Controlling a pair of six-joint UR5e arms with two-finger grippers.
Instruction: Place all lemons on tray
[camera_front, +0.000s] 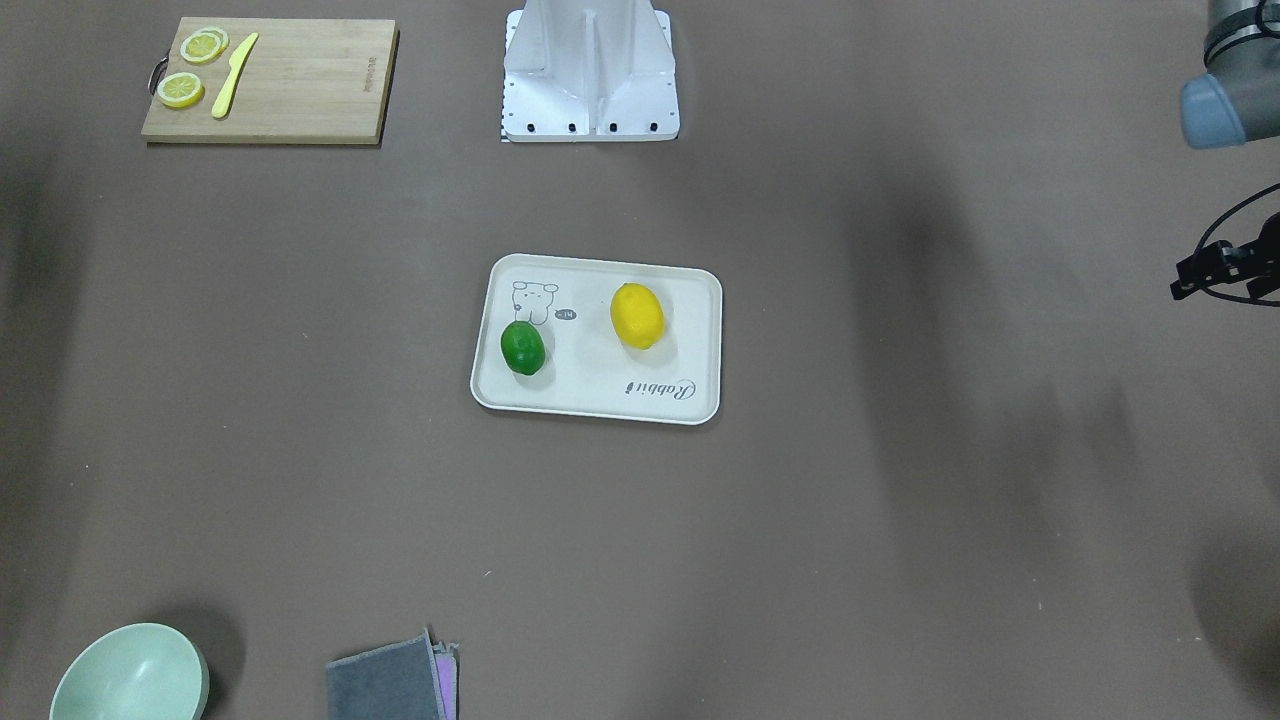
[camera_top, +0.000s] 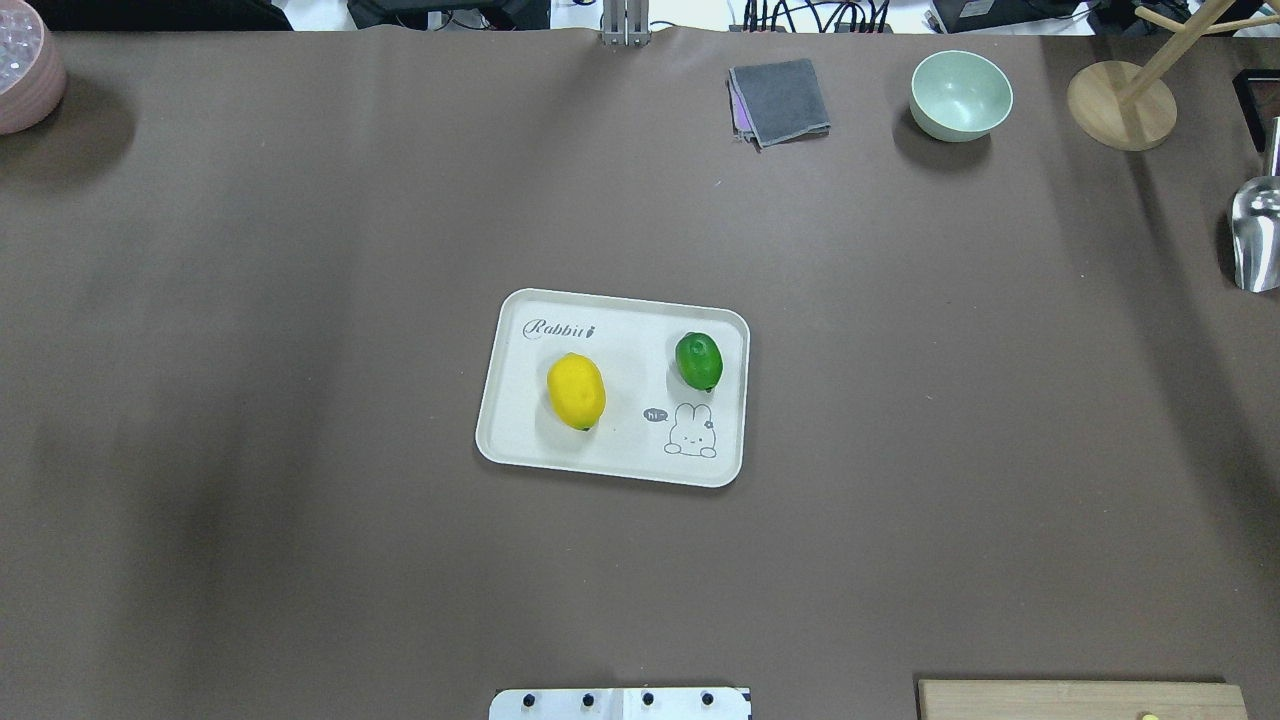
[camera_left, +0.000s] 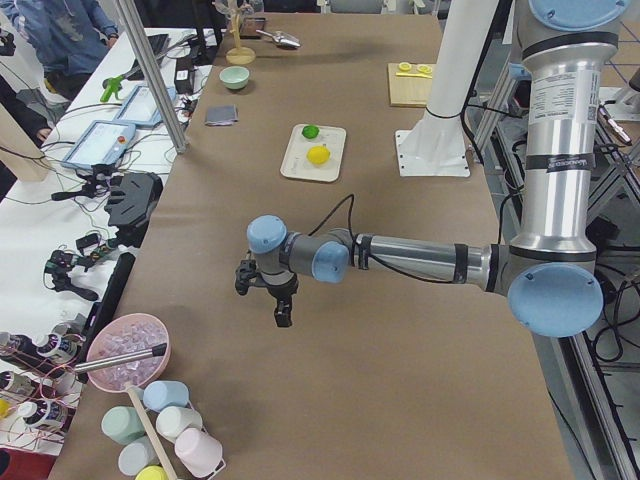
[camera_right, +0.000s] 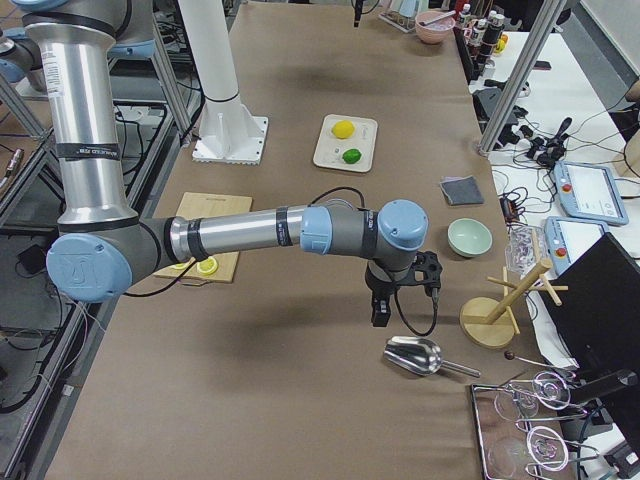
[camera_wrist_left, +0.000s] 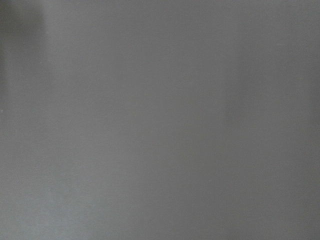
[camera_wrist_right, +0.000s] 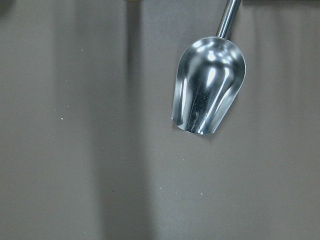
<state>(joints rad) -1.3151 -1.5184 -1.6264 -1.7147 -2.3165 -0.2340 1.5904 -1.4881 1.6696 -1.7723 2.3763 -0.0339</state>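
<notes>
Left gripper (camera_left: 270, 297) and right gripper (camera_right: 384, 300): empty; jaws too small, cannot tell whether open or closed. Yellow oval lemon (camera_top: 576, 391), glossy green lemon (camera_top: 698, 361) lie on cream-white rectangular tray (camera_top: 620, 445); likely nothing left.

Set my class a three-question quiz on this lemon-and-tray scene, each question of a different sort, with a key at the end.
1. True or false: the green lemon lies on the tray, apart from the yellow lemon.
2. Multiple choice: what lies on the cutting board next to the lemon slices? A. a yellow knife. B. a green bowl. C. a grey cloth.
3. Short answer: how many whole lemons are off the tray?

Key: 1 true; 2 A; 3 zero.
</notes>
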